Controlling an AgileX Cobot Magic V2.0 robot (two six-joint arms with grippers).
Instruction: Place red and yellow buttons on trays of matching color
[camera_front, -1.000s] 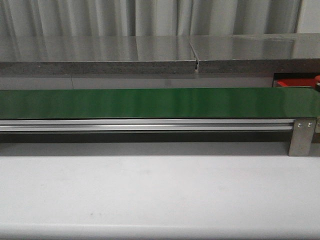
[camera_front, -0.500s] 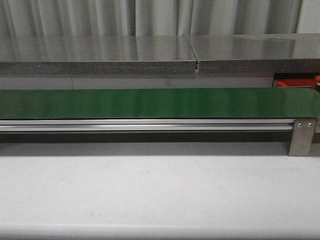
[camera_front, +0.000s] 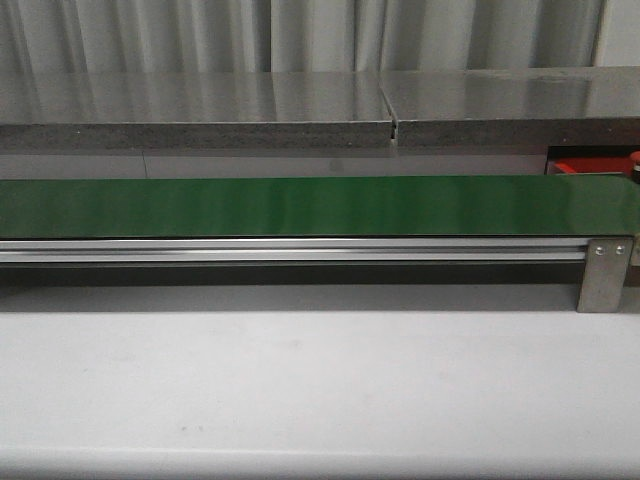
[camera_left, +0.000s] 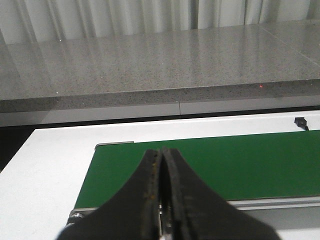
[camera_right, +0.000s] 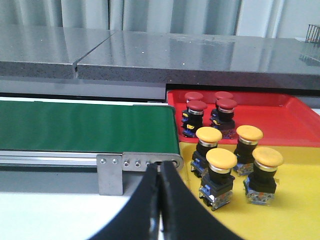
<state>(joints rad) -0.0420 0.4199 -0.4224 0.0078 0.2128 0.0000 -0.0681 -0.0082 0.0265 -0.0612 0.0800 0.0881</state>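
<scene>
In the right wrist view several yellow buttons (camera_right: 221, 158) stand upright on the yellow tray (camera_right: 295, 210), and several red buttons (camera_right: 196, 106) stand on the red tray (camera_right: 280, 117) behind it. My right gripper (camera_right: 159, 167) is shut and empty, close to the conveyor's end bracket, beside the yellow tray. My left gripper (camera_left: 161, 152) is shut and empty in front of the green belt (camera_left: 225, 165). The front view shows only a sliver of the red tray (camera_front: 585, 167) and neither gripper.
The green conveyor belt (camera_front: 300, 205) spans the front view, with an aluminium rail (camera_front: 290, 250) and a metal end bracket (camera_front: 603, 275). A grey stone counter (camera_front: 200, 105) runs behind it. White tabletop (camera_front: 300, 380) lies in front.
</scene>
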